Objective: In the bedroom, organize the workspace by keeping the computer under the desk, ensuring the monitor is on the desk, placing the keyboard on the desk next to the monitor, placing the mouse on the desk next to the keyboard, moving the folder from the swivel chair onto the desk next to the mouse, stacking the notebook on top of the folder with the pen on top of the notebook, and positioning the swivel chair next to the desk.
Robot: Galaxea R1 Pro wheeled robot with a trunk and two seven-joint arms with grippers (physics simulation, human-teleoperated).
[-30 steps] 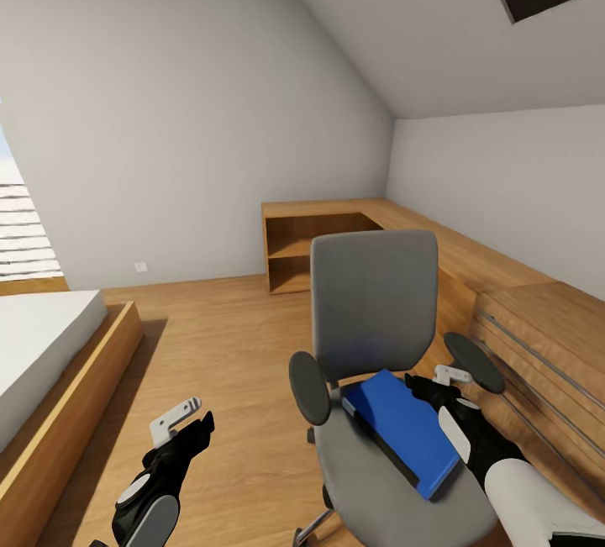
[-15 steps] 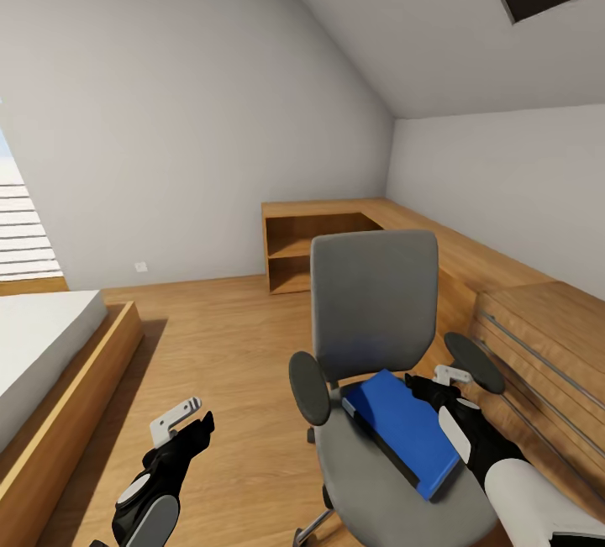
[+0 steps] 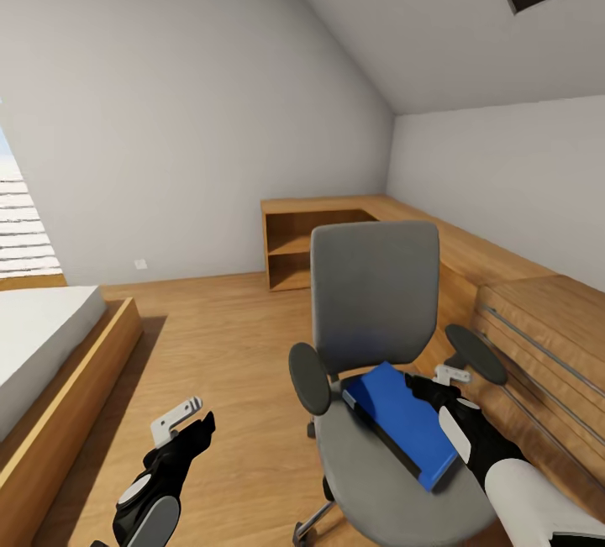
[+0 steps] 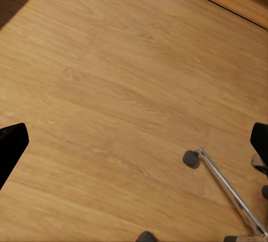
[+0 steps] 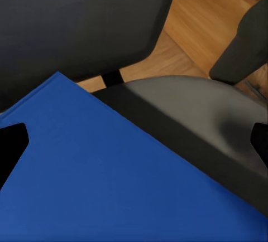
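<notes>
At the far left of the head view, a bed (image 3: 42, 337) with a white mattress on a light-wood frame is seen against the wall, on a wooden floor (image 3: 218, 345). Nearer the camera, the left gripper (image 3: 186, 419) is held above bare floor, well apart from the chair; in the left wrist view its black fingertips (image 4: 11, 150) are seen at the two edges of the frame, so the jaws are spread wide with nothing between them. A chrome leg and castor of the chair base (image 4: 223, 183) are seen there on the floorboards.

In the middle, the swivel chair (image 3: 374, 303) is placed with its grey back upright and its black armrests to either side. A blue folder (image 3: 403, 425) is laid flat on the seat, one corner towards the backrest.

To the right of the folder, the right gripper (image 3: 437, 383) is held just beside its edge, close to the right armrest. In the right wrist view the folder (image 5: 111, 175) is seen lying between the widely parted fingertips (image 5: 11, 147), but whether it is touched cannot be told.

Along the right wall a low light-wood cabinet (image 3: 538, 320) with long handles is seen, with an open shelf unit (image 3: 302, 244) at its far end.
</notes>
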